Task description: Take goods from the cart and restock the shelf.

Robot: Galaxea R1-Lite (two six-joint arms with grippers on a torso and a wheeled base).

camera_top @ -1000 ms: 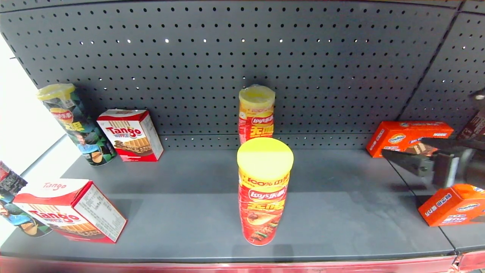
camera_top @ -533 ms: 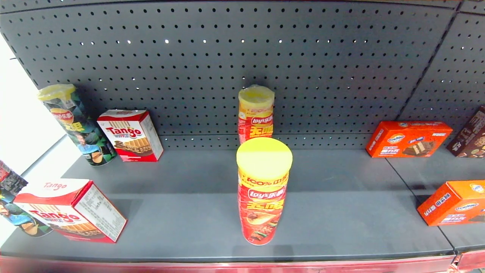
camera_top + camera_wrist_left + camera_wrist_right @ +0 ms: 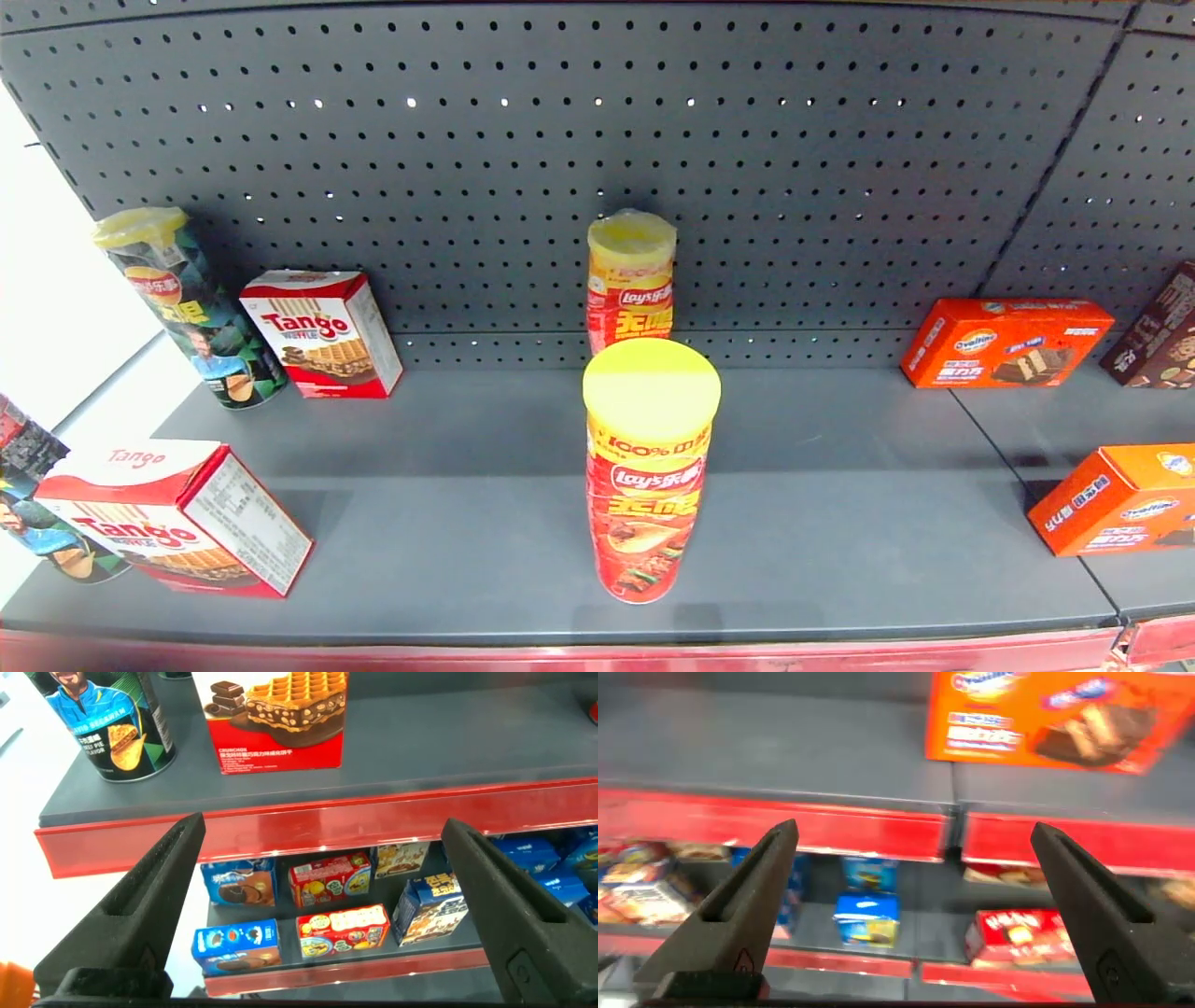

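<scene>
My left gripper (image 3: pixel 322 826) is open and holds nothing. It hangs in front of the red shelf lip (image 3: pixel 374 821), below a wafer box (image 3: pixel 276 719) and a dark chip can (image 3: pixel 107 719). My right gripper (image 3: pixel 913 829) is also open with nothing in it, in front of the red lip (image 3: pixel 785 821) just below an orange box (image 3: pixel 1055 714). On the grey shelf (image 3: pixel 840 523) a red chip can (image 3: pixel 651 467) stands upright at the front middle. A second red can (image 3: pixel 631 275) stands behind it by the pegboard.
At the left are two wafer boxes (image 3: pixel 177 518) (image 3: pixel 322 331) and two dark cans (image 3: pixel 187 303) (image 3: pixel 37 523). At the right are two orange boxes (image 3: pixel 1116 499) (image 3: pixel 1006 341) and a brown box (image 3: pixel 1162 341). A lower shelf holds several small boxes (image 3: pixel 327 877) (image 3: pixel 868 919).
My right gripper, open beside the front orange box a second ago, has drawn back off the shelf. The box and the other goods stay where they were.
</scene>
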